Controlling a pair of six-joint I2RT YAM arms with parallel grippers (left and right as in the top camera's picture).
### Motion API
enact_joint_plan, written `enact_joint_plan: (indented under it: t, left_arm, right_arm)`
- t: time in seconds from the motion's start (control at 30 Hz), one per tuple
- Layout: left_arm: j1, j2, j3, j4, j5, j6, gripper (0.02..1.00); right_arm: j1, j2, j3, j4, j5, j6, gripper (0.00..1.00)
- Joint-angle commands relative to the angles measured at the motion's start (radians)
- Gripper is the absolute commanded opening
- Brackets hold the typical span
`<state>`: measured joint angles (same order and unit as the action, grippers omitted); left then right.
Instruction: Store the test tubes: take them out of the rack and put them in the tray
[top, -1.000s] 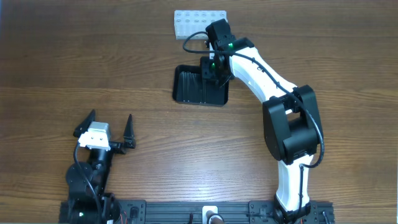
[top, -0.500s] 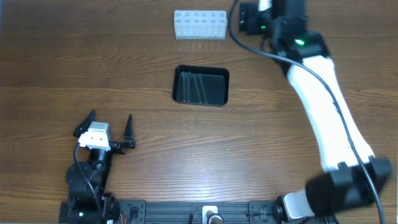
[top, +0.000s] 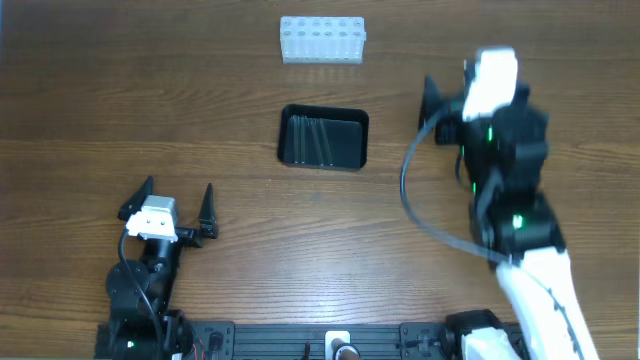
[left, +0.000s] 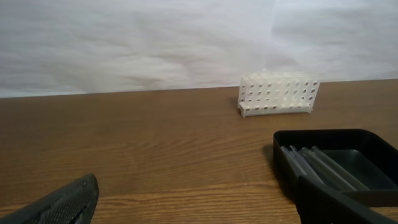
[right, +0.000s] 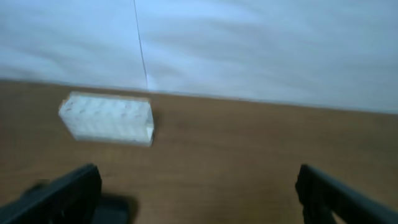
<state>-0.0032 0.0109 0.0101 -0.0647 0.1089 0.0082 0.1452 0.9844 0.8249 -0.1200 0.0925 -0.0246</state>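
The white test tube rack (top: 322, 40) stands at the far middle of the table, and its holes look empty from above. Below it lies the black tray (top: 288, 140) with several clear test tubes (top: 316, 137) side by side in its left half. My right gripper (top: 462, 98) hangs raised to the right of the tray, open and holding nothing. In its wrist view the rack (right: 107, 118) sits ahead off to the left, beyond the left finger. My left gripper (top: 168, 205) rests open near the front left. Its wrist view faces the rack (left: 278, 94) and the tray (left: 329, 134) with the tubes (left: 323, 168).
The wooden table (top: 200, 100) is bare around the tray and rack. A white wall (left: 124, 43) rises behind the table's far edge. The right arm's cable (top: 410, 185) loops to the right of the tray.
The right arm has left the tray, swung past the rack's right end and pulled back toward its base, now to the right of the tray. The left arm has not moved.
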Motion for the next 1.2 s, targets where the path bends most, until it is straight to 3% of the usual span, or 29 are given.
enact_joint_plan:
  t: [0.03,0.53,0.8,1.2]
  left_arm:
    - [0.005,-0.007,-0.004,-0.003,0.013,0.01,1.0]
    - [0.005,-0.007,-0.004,-0.003,0.013,0.01,1.0]
    - [0.005,-0.007,-0.004,-0.003,0.013,0.01,1.0]
    - [0.005,-0.007,-0.004,-0.003,0.013,0.011,0.998]
  right_arm:
    - [-0.005,-0.195,-0.225,0.051,0.023,0.012,0.993]
    - [-0.022,-0.785,-0.684,0.067,0.041,0.024,0.991]
    - [-0.027,-0.887,-0.82,0.256,0.071,0.016,0.993]
    - [-0.029,-0.983,-0.82,0.1,0.097,-0.034,0.991]
